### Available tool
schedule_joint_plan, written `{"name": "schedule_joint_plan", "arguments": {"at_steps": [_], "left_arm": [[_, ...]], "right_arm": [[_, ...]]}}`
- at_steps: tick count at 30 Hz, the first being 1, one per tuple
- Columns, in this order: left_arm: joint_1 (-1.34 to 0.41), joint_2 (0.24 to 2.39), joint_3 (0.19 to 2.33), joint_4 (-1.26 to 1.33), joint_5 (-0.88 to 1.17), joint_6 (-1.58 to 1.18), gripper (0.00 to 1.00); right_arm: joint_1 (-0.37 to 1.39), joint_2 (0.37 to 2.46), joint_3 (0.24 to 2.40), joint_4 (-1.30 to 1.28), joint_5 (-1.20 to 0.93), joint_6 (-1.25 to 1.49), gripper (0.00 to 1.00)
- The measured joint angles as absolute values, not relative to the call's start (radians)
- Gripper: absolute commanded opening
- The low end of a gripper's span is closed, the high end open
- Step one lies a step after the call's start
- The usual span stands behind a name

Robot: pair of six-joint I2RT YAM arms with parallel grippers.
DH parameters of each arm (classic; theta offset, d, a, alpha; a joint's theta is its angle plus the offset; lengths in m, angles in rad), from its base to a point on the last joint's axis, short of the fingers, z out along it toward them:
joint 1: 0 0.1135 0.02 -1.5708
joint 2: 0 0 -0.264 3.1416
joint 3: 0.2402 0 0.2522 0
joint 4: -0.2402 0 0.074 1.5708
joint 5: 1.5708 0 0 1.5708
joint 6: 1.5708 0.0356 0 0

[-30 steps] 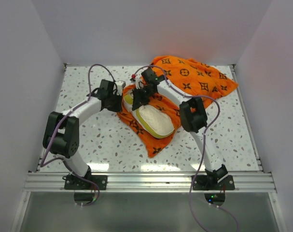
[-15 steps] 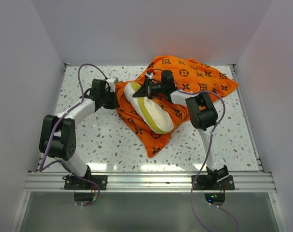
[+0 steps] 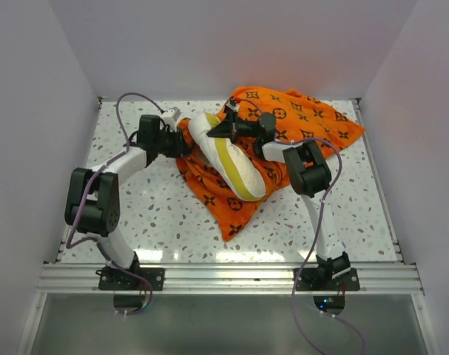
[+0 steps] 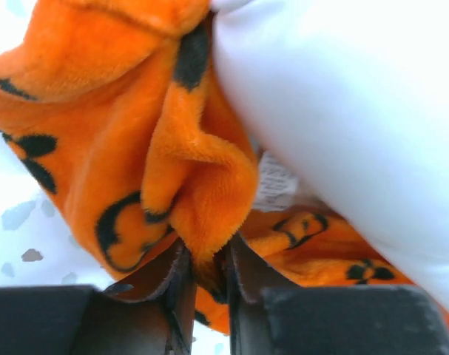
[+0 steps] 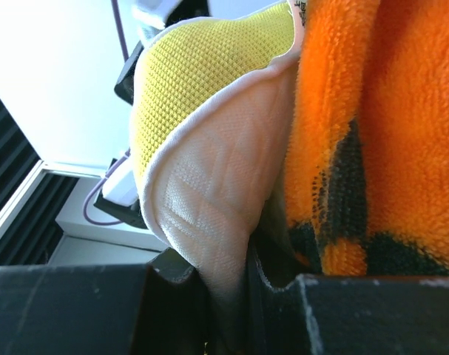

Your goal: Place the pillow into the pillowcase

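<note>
Left fingers point(image 4: 184, 285) opening around pillowcase point(image 3: 305, 122) fold; right fingers point(image 5: 265, 277) clamped on pillow point(image 3: 235, 166) edge. Pillow lies over pillowcase on table point(image 3: 157, 214).

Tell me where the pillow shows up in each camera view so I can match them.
Top external: the pillow lies slanted at mid-table, against the orange pillowcase.
Left wrist: the white bulk filling the upper right.
Right wrist: yellow band and cream face at centre-left, edge nipped by the right gripper.
Shared landmark: the orange pillowcase, touching the pillow in all three.
</note>
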State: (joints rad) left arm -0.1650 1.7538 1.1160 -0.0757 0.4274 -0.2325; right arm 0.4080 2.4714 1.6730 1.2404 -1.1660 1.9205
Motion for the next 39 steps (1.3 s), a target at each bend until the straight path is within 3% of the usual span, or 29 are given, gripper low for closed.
{"name": "schedule_joint_plan", "arguments": {"at_steps": [2, 6, 9, 11, 22, 23, 24, 27, 30, 33, 34, 37, 39], "left_arm": [[-0.168, 1.728, 1.109, -0.059, 0.440, -0.251, 0.34], [-0.192, 1.668, 1.092, -0.029, 0.426, -0.279, 0.54], [-0.226, 1.657, 1.079, 0.017, 0.403, -0.305, 0.59], [-0.250, 1.664, 1.067, 0.044, 0.366, -0.322, 0.77], [-0.367, 1.898, 1.188, -0.026, -0.055, -0.424, 0.87], [-0.370, 1.918, 1.209, -0.038, -0.089, -0.424, 0.96], [-0.374, 1.935, 1.224, -0.047, -0.119, -0.418, 0.97], [-0.380, 1.994, 1.285, -0.093, -0.220, -0.404, 0.95], [-0.383, 2.027, 1.301, -0.123, -0.298, -0.373, 0.84], [-0.382, 2.037, 1.318, -0.146, -0.338, -0.348, 0.62], [-0.379, 2.043, 1.327, -0.152, -0.347, -0.336, 0.47], [-0.368, 2.072, 1.375, -0.181, -0.377, -0.299, 0.29], [-0.352, 2.076, 1.379, -0.184, -0.378, -0.276, 0.26]], "right_arm": [[0.408, 2.471, 1.673, 1.250, -1.166, 1.931, 0.00], [0.408, 2.471, 1.673, 1.258, -1.166, 1.940, 0.00], [0.410, 2.471, 1.673, 1.259, -1.165, 1.946, 0.00], [0.409, 2.471, 1.673, 1.261, -1.166, 1.947, 0.00], [0.385, 2.471, 1.670, 1.241, -1.102, 1.948, 0.00], [0.382, 2.471, 1.670, 1.240, -1.089, 1.948, 0.00], [0.380, 2.471, 1.669, 1.238, -1.080, 1.948, 0.00], [0.379, 2.472, 1.666, 1.234, -1.054, 1.945, 0.00], [0.380, 2.471, 1.661, 1.235, -1.053, 1.945, 0.00], [0.386, 2.471, 1.654, 1.237, -1.052, 1.945, 0.00], [0.389, 2.471, 1.650, 1.239, -1.052, 1.945, 0.00], [0.396, 2.471, 1.642, 1.226, -1.049, 1.928, 0.00], [0.400, 2.471, 1.640, 1.205, -1.047, 1.895, 0.00]]}}
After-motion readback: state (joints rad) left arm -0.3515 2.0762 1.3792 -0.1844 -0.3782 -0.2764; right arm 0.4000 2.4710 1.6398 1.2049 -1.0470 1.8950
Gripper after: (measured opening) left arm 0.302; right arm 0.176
